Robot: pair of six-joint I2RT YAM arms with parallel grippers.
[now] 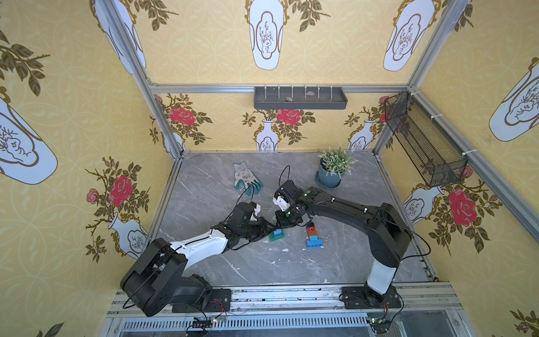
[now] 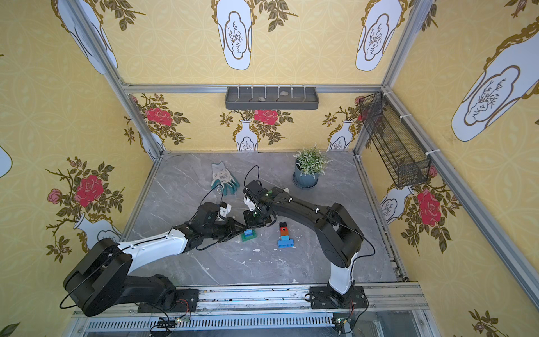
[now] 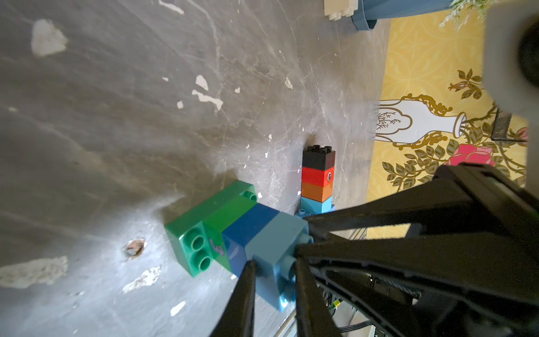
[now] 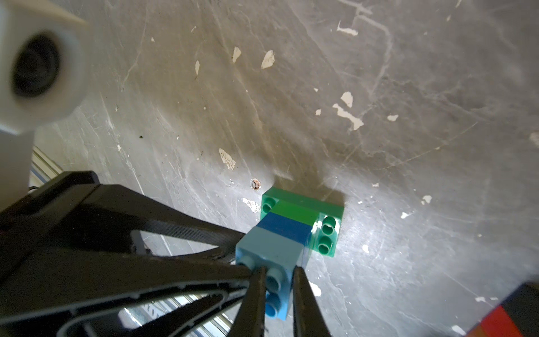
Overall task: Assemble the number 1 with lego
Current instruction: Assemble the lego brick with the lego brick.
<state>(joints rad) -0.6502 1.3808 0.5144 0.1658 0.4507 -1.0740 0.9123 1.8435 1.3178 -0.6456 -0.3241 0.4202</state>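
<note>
Green-base stack (image 1: 276, 234) (long green, green, blue, light blue brick (image 3: 271, 239) on top) stands upright about the middle of the surface (image 1: 204, 262); left fingers (image 3: 246, 289) pinched nearly shut on that top brick's edge; right fingers (image 4: 255, 294) nearly shut across its studs. Second stack (image 1: 313, 236) (long blue, light blue, orange, red, black) lies on its side, free, nearer the right edge. White brick (image 3: 341, 8) loose by the plant pot (image 1: 329, 176), far right corner. My read: two partial columns built; merging them into one "1" and using the white brick still to do.
</note>
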